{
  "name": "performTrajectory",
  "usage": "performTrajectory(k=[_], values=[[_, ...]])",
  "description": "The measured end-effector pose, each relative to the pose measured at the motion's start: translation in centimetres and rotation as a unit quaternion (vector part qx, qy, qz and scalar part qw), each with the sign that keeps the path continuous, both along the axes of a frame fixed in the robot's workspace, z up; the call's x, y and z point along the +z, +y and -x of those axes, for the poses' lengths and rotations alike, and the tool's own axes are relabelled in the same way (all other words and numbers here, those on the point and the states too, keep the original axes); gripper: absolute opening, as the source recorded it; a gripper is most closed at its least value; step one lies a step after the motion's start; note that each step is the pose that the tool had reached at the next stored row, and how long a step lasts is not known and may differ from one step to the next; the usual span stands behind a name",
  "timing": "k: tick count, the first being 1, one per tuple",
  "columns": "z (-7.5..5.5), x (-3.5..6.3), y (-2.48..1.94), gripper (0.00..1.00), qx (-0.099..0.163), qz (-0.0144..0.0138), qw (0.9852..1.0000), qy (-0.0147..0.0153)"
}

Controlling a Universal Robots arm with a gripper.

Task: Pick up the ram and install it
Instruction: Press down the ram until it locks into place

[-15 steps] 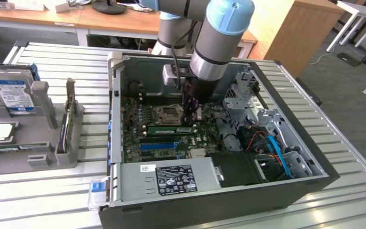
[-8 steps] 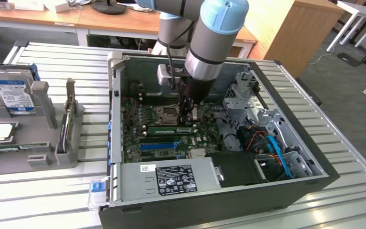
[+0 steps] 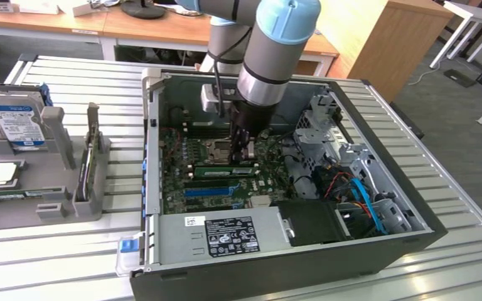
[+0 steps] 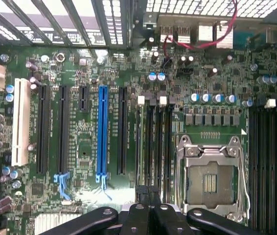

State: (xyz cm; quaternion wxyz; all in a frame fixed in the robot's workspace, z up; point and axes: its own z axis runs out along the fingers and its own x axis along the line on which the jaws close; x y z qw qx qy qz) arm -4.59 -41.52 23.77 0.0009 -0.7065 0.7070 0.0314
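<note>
Fingers [image 4: 142,196] drawn close together at the tips, barely a gap between them, low inside an open computer case [image 3: 250,276] and pointing down at the motherboard [image 3: 178,188]. Impossible to tell whether pinching anything or merely pressing down.

Directly beneath the tips, the ram [image 3: 223,170]: a long, thin green stick standing on edge in a memory slot, level with the board. In the wrist view, the ram [image 4: 139,142] seen edge-on as a narrow green line, in the slot of its bank farthest from the CPU socket [image 4: 209,181], running straight up to the fingertips. Beside that bank, on the side away from the socket, a black expansion slot, then a long blue slot [image 4: 102,129].

Above the fingers, the grey and pale blue arm [image 3: 278,50], rising out of the case. At the case's near edge, a silver power supply [image 3: 224,235] with a black label.

Under the case, a slatted metal tabletop [image 3: 459,251]. Well apart, toward the exterior view's left, a grey parts holder [image 3: 57,188] on the same tabletop, with a blue-labelled hard drive [image 3: 15,122] standing upright in it.

Farther back, wooden desks [image 3: 140,28] and a wooden cabinet [image 3: 375,44] on a grey floor.
</note>
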Motion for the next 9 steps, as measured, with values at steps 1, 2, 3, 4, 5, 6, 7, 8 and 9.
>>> performTrajectory(k=[1, 2, 3, 4, 5, 6, 7, 8, 9], values=[[0.1, 0.00, 0.00, 0.11, 0.000, 0.0001, 1.0000, 0.0000], [0.2, 0.00, 0.00, 0.11, 0.000, 0.0001, 1.0000, 0.0000], [0.4, 0.00, -0.01, 0.11, 0.000, 0.0002, 1.0000, -0.0001], [0.5, 0.00, -0.01, 0.11, 0.000, 0.0002, 1.0000, 0.0000], [0.7, 0.00, 0.00, 0.11, 0.000, 0.0002, 1.0000, 0.0000], [0.9, 0.00, 0.00, 0.11, 0.000, 0.0003, 1.0000, 0.0000], [1.1, 0.00, 0.00, 0.11, 0.000, 0.0002, 1.0000, 0.0000], [1.4, 0.00, 0.00, 0.11, 0.000, 0.0002, 1.0000, 0.0000], [1.6, 0.00, 0.01, 0.11, 0.000, 0.0003, 1.0000, 0.0000]])
